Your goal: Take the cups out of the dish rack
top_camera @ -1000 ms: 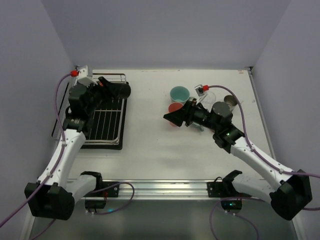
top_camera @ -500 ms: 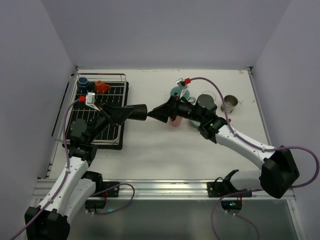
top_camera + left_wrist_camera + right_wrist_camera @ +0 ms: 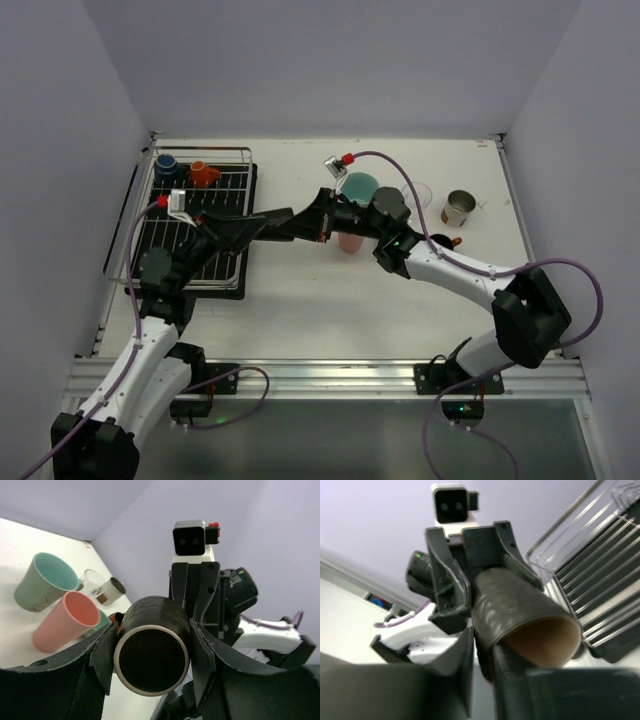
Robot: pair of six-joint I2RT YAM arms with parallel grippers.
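Observation:
A black cup [image 3: 293,222] with a brown inside hangs on its side above the table, between the dish rack [image 3: 200,151] and the unloaded cups. My left gripper [image 3: 270,224] is shut on its base end, one finger on each side [image 3: 152,655]. My right gripper [image 3: 313,225] meets it from the right and pinches the wall at its open mouth [image 3: 487,660]. A blue cup [image 3: 165,163] and an orange cup [image 3: 203,173] stand at the rack's far end.
On the table to the right stand a teal mug [image 3: 360,187], a salmon tumbler [image 3: 350,241], a clear glass [image 3: 418,193], a metal cup [image 3: 458,208] and a dark cup with an orange handle [image 3: 441,241]. The right forearm reaches over them.
My left arm carried the black cup from over the rack rightward to mid-table. My right gripper swung left to meet it and closed on its mouth.

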